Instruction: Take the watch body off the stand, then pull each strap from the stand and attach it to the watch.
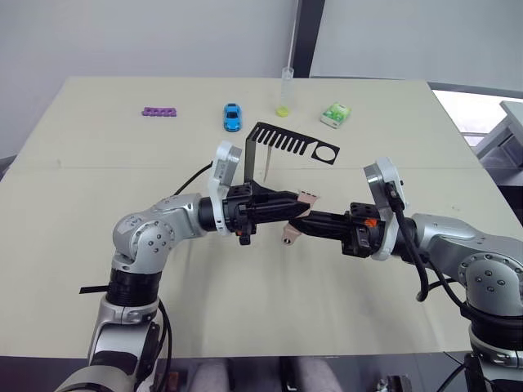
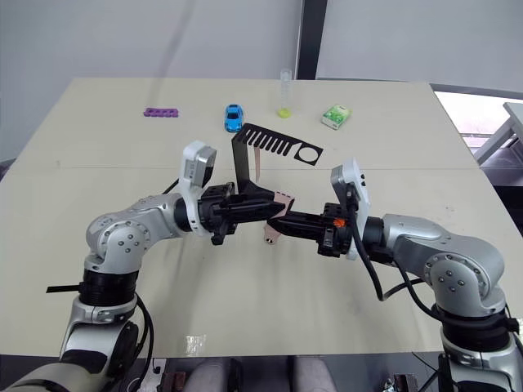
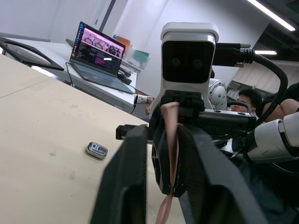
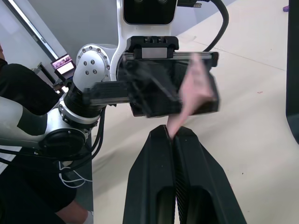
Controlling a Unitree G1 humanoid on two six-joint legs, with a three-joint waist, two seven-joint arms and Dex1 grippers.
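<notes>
The black stand (image 1: 288, 143) is on the table behind both grippers, and a thin pale strap (image 1: 267, 167) hangs from its slotted arm. My right gripper (image 4: 174, 133) is shut on a pinkish-tan strap (image 4: 194, 84), held above the table in front of the stand. The left gripper (image 3: 161, 133) faces it tip to tip, its fingers apart on either side of that strap (image 3: 170, 123). The small watch body (image 3: 96, 150) lies flat on the table beyond the grippers, free of both.
A purple knobbly strip (image 1: 158, 112), a blue toy car (image 1: 233, 117), a clear tube (image 1: 284, 91) and a green-white packet (image 1: 336, 114) lie along the far side of the table. A laptop (image 3: 96, 50) and a seated person (image 3: 252, 100) are beyond the table's right side.
</notes>
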